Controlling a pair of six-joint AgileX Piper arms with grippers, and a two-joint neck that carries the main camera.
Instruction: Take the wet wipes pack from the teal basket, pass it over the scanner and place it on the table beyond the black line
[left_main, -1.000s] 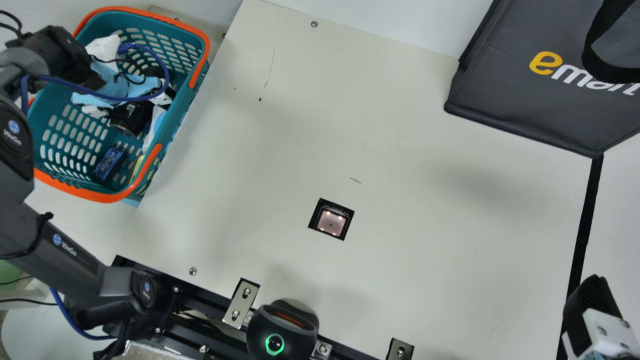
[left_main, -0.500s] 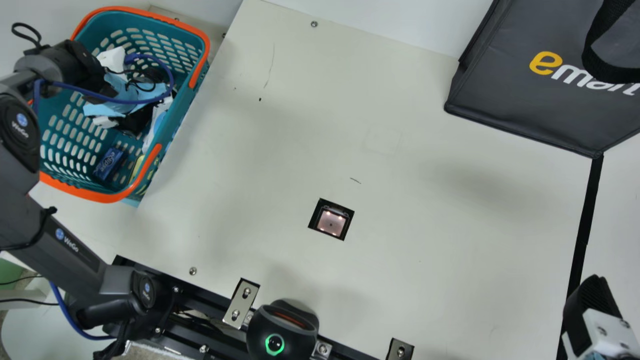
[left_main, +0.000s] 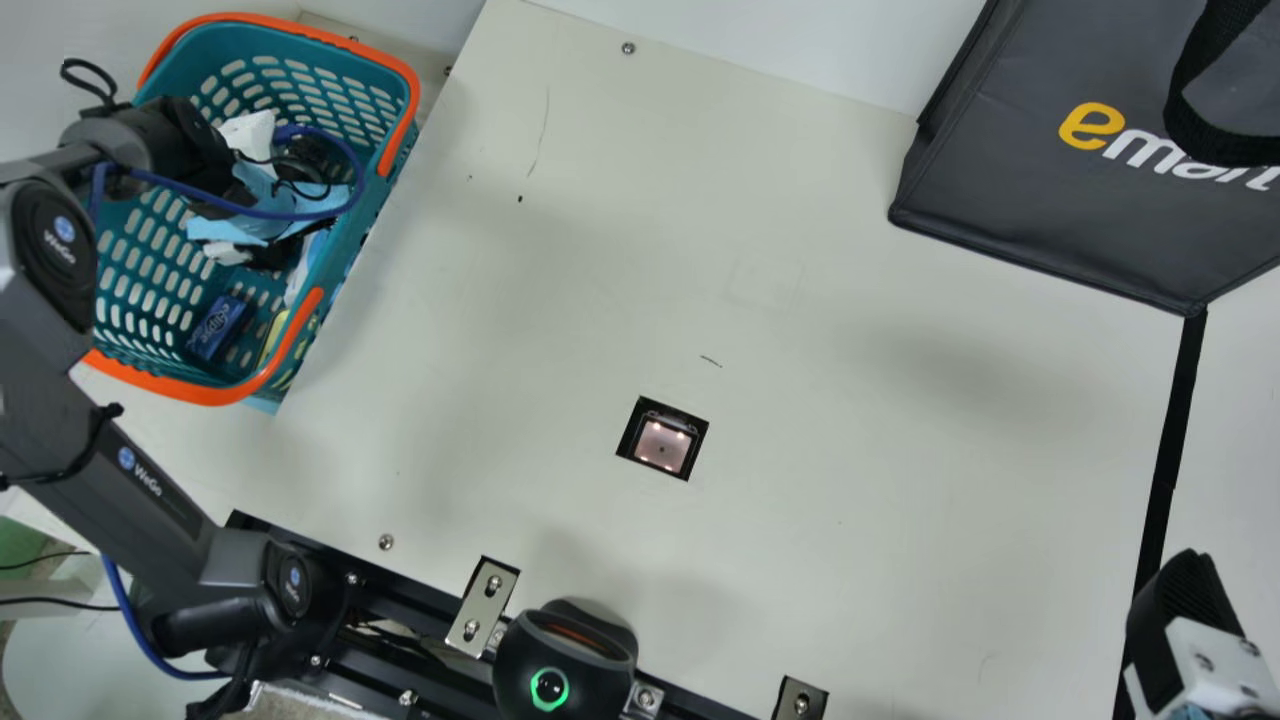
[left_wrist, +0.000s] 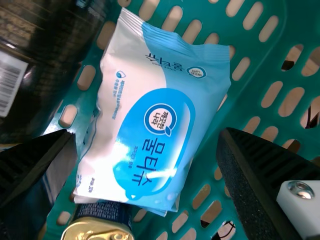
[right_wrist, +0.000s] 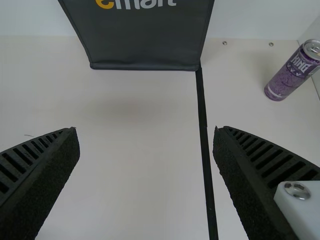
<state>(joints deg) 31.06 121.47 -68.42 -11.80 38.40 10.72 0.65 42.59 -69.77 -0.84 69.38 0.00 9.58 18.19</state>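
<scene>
Main view, at left, has the left gripper (left_main: 200, 150) over the teal basket (left_main: 160, 385). Left wrist view: its fingers stand wide either side of the wet wipes pack (left_wrist: 150, 125) in the basket, label towards the camera, long axis slightly aslant, one crimped end pointing away from the gripper. Main view's middle holds the scanner (left_main: 662, 445); at right, the right gripper (left_main: 1195, 610). Right wrist view: fingers wide apart, purple can (right_wrist: 292, 72) beyond the black line (right_wrist: 204, 135).
</scene>
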